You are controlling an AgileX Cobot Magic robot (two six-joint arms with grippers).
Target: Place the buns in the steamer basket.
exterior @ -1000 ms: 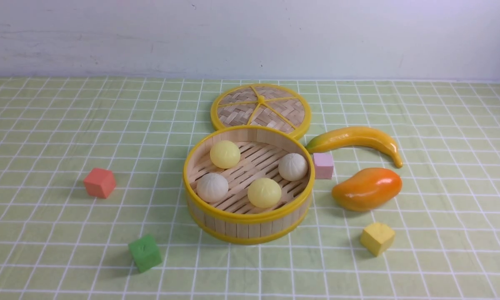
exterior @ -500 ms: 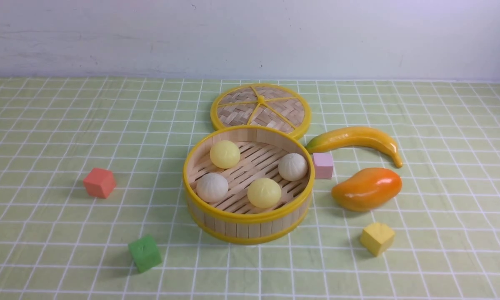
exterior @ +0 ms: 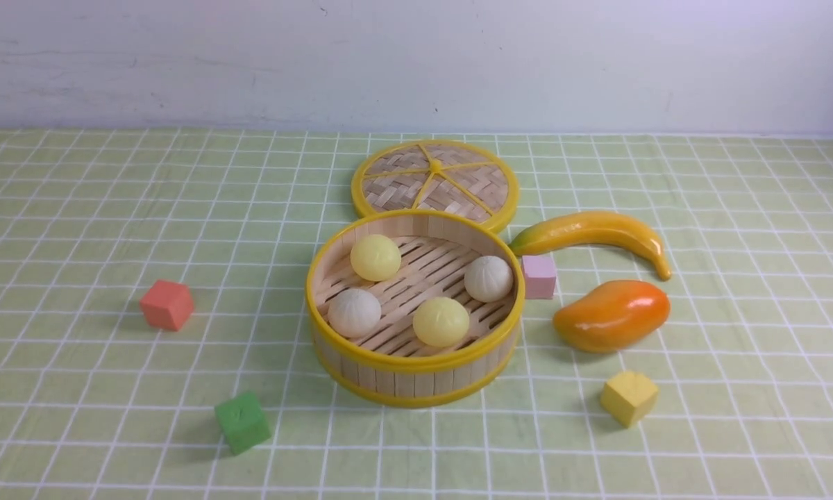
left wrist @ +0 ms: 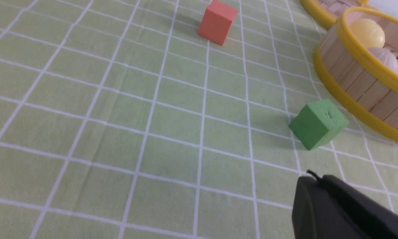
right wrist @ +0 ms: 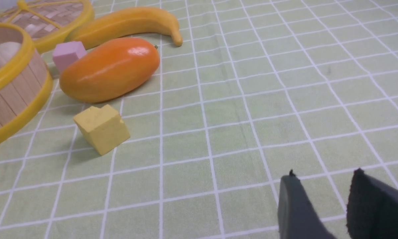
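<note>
Since all four buns already sit inside the steamer basket (exterior: 414, 375), the task reads as done and the right arm is parked off the load while the left is moving. Neither arm shows in the front view.

Table (exterior: 97, 208): green-check cloth, flat, few creases; plain pale wall behind its far edge.

Steamer basket stands mid-table, nearer the near edge than the far one. Its lid (exterior: 434, 182) lies flat just behind it toward the far edge, so it's off and out of the way.

Right of the basket: banana (exterior: 593, 232), then mango (exterior: 611, 314) nearer the front. Distractors, untouched.

Buns spread apart on the slats, none stacked: yellow bun (exterior: 375, 257) at the back left, white bun (exterior: 488, 278) at the right wall, white bun (exterior: 354, 312) front left, yellow bun (exterior: 441, 321) at the front.

Cubes: pink cube (exterior: 539, 276) just beside the basket's right wall, red cube (exterior: 166, 304) well left, green cube (exterior: 242, 421) front left, yellow cube (exterior: 628, 397) front right.

Left gripper (left wrist: 310, 186): clenched, nothing in it, low over bare cloth near the green cube. Right gripper (right wrist: 323, 189): fingers apart, nothing between them, over bare cloth, well clear of the yellow cube.
</note>
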